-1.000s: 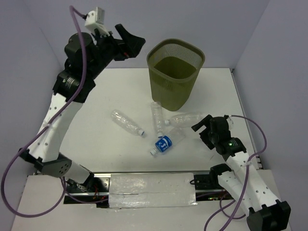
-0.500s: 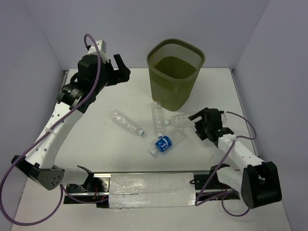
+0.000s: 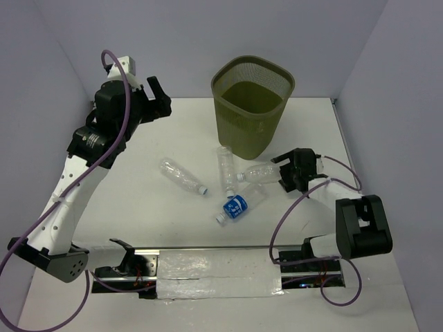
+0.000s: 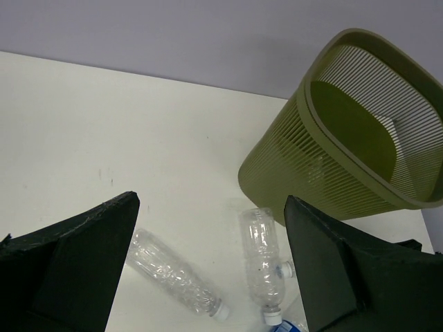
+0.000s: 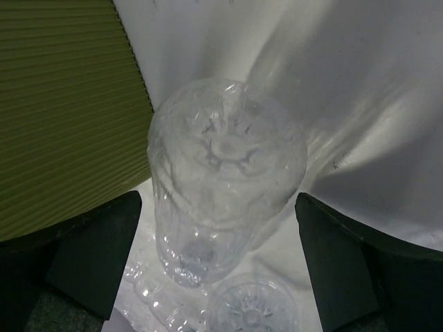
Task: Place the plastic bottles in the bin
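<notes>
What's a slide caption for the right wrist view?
Open right gripper facing the base of a clear bottle, beside the bin.

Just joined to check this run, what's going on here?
The job is putting the bottles in the bin. Nothing is held yet: four bottles lie on the table near its base. The right gripper is open, fingers either side of the rightmost bottle's bottom end, not yet closed. The left gripper is open and empty, hovering over the far left of the table.
</notes>
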